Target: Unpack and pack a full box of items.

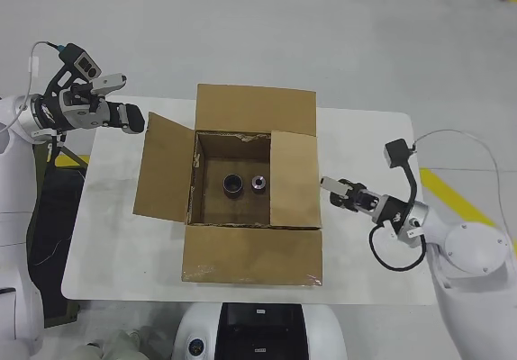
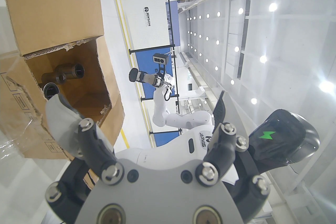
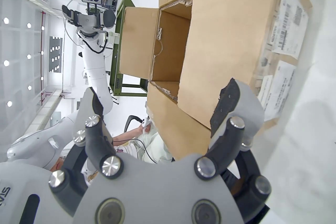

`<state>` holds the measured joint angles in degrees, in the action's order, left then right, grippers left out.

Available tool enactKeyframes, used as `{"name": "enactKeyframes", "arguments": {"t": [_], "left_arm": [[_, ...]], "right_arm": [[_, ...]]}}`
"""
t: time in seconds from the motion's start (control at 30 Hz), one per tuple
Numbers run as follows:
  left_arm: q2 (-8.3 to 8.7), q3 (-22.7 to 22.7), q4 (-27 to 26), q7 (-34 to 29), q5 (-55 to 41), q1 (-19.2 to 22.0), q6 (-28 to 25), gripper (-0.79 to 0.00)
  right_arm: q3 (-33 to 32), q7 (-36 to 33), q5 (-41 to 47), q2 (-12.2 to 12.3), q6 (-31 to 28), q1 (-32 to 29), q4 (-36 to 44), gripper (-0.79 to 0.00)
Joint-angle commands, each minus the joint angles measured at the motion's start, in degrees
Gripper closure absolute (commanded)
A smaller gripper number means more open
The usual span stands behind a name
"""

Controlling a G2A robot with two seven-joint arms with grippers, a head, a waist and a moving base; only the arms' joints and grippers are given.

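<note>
the box (image 1: 249, 256) is sitting open in the middle of the tabletop (image 1: 367, 270), three flaps folding outward and the right flap folding inward over part of the opening. three dark cylinders are resting on its floor close together, a larger cylinder (image 1: 232, 185) to the left of a smaller cylinder (image 1: 258, 184). the right claw (image 1: 331, 189) is hovering just beside the box's right flap, fingers spreading wide and holding nothing. the left claw (image 1: 132, 117) is hanging over the tabletop's far left corner, near the left flap's far corner, also wide and empty.
</note>
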<state>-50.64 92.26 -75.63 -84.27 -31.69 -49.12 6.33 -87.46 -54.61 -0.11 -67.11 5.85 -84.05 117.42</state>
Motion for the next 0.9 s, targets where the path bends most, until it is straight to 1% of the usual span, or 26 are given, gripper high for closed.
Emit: {"name": "enactKeyframes", "arguments": {"t": [0.0, 0.13, 0.23, 0.33, 0.87], "left_arm": [[0.0, 0.0, 0.0, 0.0, 0.0, 0.0, 0.0, -0.785], [0.0, 0.0, 0.0, 0.0, 0.0, 0.0, 0.0, -0.785], [0.0, 0.0, 0.0, 0.0, 0.0, 0.0, 0.0, -0.785], [0.0, 0.0, 0.0, 0.0, 0.0, 0.0, 0.0, -0.785], [0.0, 0.0, 0.0, 0.0, 0.0, 0.0, 0.0, -0.785]], "right_arm": [[-2.1, -0.1, 0.7, 0.3, -0.7, -1.4, 0.5, -0.785], [-5.2, 0.0, 1.8, 0.7, -1.5, -3.7, 1.6, -0.785], [-6.2, -0.4, 2.4, 0.9, -2.0, -4.7, 2.0, -0.785], [-6.2, -1.2, 3.0, 1.1, -2.5, -4.6, 2.2, -0.785], [-6.2, -1.2, 3.0, 1.1, -2.5, -4.6, 2.2, -0.785]]}}
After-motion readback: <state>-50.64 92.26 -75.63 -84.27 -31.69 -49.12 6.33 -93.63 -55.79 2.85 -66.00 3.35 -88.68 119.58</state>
